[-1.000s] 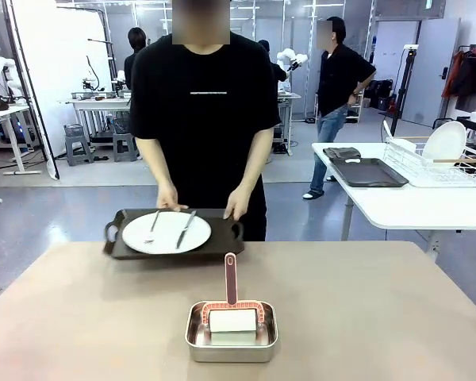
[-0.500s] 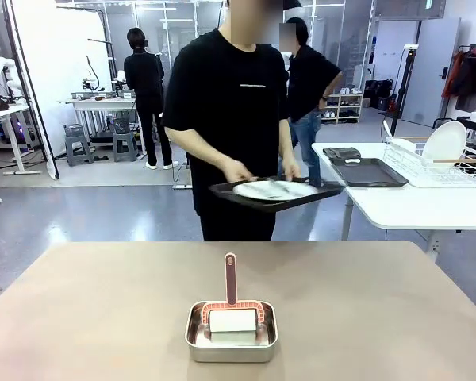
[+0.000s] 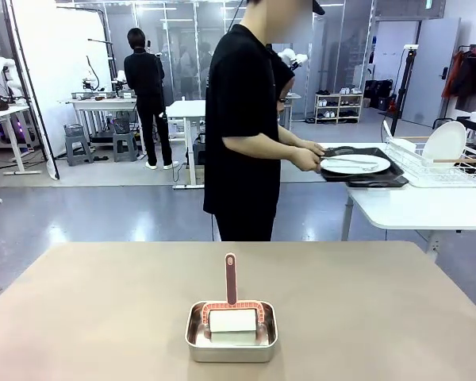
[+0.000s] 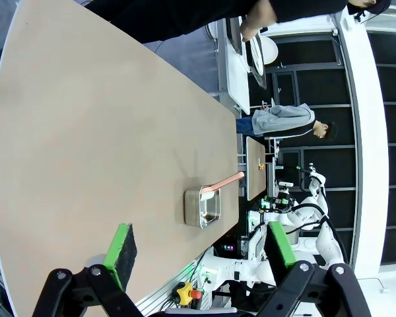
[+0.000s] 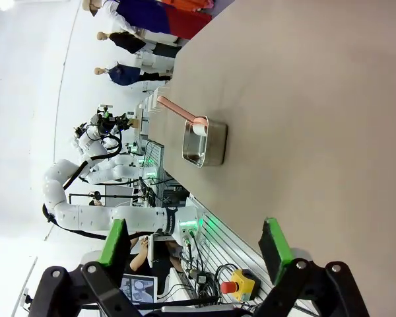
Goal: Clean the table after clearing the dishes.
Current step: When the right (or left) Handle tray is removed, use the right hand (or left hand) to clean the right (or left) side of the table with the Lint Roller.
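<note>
- The big taupe table [image 3: 79, 317] has no dishes on it. The person at the far side holds the dark tray [image 3: 332, 151] with the white plate [image 3: 355, 164] and cutlery over the white side table [image 3: 412, 208], right above another tray.
- What sits on the table is a small steel pan [image 3: 231, 343] near the robot's edge, roughly in the middle. It holds a scrubber [image 3: 231, 279] with a white pad down in the pan and a reddish handle poking out past the far rim.
- My guess is the scrubber is light. The handle looks stiff and thin, probably slick plastic, and the pad looks soft and may be wet, so expect some drip.
- I'd take the handle around mid-length and pinch across its narrow width. Going for the pad would mean digging inside the pan walls.
- The pan looks light too, and that smooth top won't hold it much, so a crooked pull could drag it along.
- The tabletop itself is hard and flat, so the pad should glide without heavy pressing.
- Left hand [image 4: 201, 246] is spread wide with nothing in it, over the table's near end.
- Right hand [image 5: 195, 243] is the same: fingers apart and empty.
</note>
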`<state>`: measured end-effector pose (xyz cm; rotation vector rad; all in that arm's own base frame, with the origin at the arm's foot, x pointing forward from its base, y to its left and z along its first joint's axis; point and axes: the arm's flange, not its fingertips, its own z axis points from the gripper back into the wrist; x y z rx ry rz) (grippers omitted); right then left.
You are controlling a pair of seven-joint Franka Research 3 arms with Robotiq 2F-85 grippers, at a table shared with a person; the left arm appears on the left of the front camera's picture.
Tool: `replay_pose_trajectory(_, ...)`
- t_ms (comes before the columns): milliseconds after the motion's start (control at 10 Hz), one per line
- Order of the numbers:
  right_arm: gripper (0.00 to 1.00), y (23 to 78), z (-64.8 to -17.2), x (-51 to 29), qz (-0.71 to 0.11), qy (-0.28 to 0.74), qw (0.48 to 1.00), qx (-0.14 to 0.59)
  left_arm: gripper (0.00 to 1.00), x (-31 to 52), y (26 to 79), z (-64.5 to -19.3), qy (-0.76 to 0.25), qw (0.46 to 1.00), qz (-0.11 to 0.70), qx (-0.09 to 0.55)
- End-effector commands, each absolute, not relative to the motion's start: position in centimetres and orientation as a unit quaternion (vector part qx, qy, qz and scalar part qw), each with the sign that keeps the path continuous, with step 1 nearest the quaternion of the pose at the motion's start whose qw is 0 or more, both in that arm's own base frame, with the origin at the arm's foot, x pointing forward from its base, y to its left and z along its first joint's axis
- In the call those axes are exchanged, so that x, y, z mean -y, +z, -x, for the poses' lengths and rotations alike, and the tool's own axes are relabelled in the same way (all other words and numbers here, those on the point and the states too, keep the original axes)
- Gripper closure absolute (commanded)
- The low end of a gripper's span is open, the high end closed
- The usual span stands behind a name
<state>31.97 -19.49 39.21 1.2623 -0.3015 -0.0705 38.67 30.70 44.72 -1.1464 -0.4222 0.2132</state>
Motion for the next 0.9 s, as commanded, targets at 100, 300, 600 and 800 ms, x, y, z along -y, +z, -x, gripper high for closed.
replay_pose_trajectory(100, 0.00, 39.3, -32.0, 19.5, -0.586, -0.035, 0.797, 0.145, 0.00, -30.9, 44.8, -38.5, 0.096, 0.813, 0.537, 0.203)
replay_pose_trajectory(300, 0.00, 39.3, -32.0, 19.5, -0.586, -0.035, 0.797, 0.145, 0.00, -30.9, 44.8, -38.5, 0.096, 0.813, 0.537, 0.203)
replay_pose_trajectory(600, 0.00, 39.3, -32.0, 19.5, -0.586, -0.035, 0.797, 0.145, 0.00, -29.6, 46.8, -39.3, 0.056, 0.827, 0.520, 0.208)
replay_pose_trajectory(800, 0.00, 39.3, -32.0, 19.5, -0.586, -0.035, 0.797, 0.145, 0.00, -25.4, 51.1, -40.8, -0.044, 0.842, 0.499, 0.199)
